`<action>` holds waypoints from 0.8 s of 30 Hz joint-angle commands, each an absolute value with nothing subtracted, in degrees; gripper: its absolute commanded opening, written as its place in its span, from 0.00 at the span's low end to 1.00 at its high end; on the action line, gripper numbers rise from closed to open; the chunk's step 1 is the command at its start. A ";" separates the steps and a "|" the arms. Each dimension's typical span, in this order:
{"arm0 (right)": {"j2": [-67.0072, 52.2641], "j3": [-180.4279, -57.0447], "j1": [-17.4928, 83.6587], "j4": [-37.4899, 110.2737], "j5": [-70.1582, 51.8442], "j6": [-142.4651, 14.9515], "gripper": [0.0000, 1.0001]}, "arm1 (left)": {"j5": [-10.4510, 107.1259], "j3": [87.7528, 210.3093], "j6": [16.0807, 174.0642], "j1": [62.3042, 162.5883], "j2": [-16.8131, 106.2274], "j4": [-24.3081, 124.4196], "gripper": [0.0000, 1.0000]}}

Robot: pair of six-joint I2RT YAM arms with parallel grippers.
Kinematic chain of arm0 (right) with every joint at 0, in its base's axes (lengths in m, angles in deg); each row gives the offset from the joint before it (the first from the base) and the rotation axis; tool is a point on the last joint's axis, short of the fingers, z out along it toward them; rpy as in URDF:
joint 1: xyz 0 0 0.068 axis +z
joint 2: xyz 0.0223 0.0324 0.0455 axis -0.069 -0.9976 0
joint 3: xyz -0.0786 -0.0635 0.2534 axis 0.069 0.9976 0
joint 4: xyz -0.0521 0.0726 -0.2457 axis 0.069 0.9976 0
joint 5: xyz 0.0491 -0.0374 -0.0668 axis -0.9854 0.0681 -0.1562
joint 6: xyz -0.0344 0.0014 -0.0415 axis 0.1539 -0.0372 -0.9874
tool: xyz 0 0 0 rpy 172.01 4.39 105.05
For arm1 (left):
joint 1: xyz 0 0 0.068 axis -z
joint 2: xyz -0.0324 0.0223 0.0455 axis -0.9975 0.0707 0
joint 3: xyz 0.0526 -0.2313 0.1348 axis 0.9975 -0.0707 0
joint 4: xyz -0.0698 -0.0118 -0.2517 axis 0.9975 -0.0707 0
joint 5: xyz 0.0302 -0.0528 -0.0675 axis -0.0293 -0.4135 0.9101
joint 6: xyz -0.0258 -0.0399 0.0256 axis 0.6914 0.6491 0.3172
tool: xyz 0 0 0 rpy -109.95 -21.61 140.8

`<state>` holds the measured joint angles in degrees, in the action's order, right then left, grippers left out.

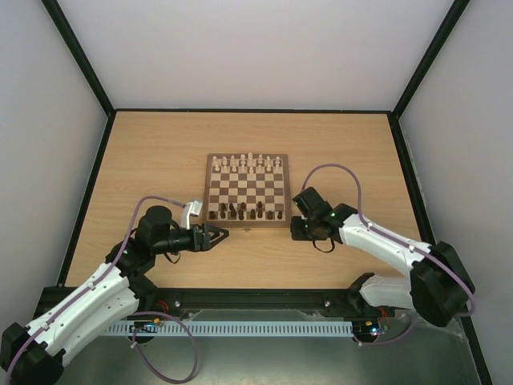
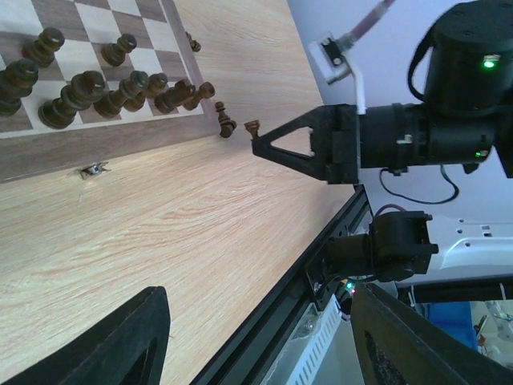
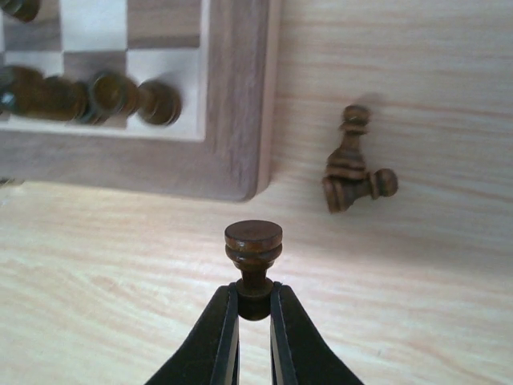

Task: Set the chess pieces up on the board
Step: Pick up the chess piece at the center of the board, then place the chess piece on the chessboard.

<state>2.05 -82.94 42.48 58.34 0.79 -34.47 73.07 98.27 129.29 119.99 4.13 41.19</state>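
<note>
Pale wood of the table (image 1: 160, 160) fills the overhead view, and at its centre we see the board (image 1: 246, 191), with pale pieces (image 1: 250, 163) ranked along its upper edge and dark pieces (image 1: 244, 212) crowded unevenly along the lower one. Just below that edge, towards the left corner, hangs the left gripper (image 1: 218, 235); the right gripper (image 1: 299, 230) sits just off the lower right corner. In the left wrist view its own jaws stand spread at the bottom of the frame with nothing between them. The dark row is at upper left, and mid-frame the other arm's fingers nip a pawn (image 2: 252, 126) just beside two loose pieces (image 2: 224, 120) on the table off the board's corner. In the right wrist view the jaws are pressed together on the pawn's round head, its flat round end pointing away; whether it touches the table we cannot tell. We judge the job well along: most dark men are aboard and three remain off, though proper squares we cannot confirm. They are tiny, glossy turned wood.
</note>
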 commanded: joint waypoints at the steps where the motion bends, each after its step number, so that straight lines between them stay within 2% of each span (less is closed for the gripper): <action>1: 6.98 -81.26 44.71 63.24 -1.98 -31.24 0.03 | 74.51 96.52 130.10 119.75 2.83 42.46 0.65; 10: 14.38 -79.66 46.31 60.76 -16.57 -32.47 0.05 | 77.89 93.73 131.98 119.70 1.06 45.88 0.66; 15: 14.49 -78.59 47.34 55.45 -30.55 -33.96 0.06 | 85.28 91.52 135.32 119.75 0.92 52.90 0.73; 20: 11.49 -80.75 52.50 51.71 -33.82 -36.14 0.06 | 92.40 88.64 141.61 119.91 2.05 63.68 0.82; 24: 8.06 -84.05 58.10 50.29 -34.83 -38.25 0.06 | 97.88 86.47 145.58 121.23 4.34 70.83 0.83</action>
<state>10.77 -80.27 53.63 52.57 -30.23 -35.31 89.55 88.46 140.35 120.16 2.64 60.16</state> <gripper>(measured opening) 0.073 0.830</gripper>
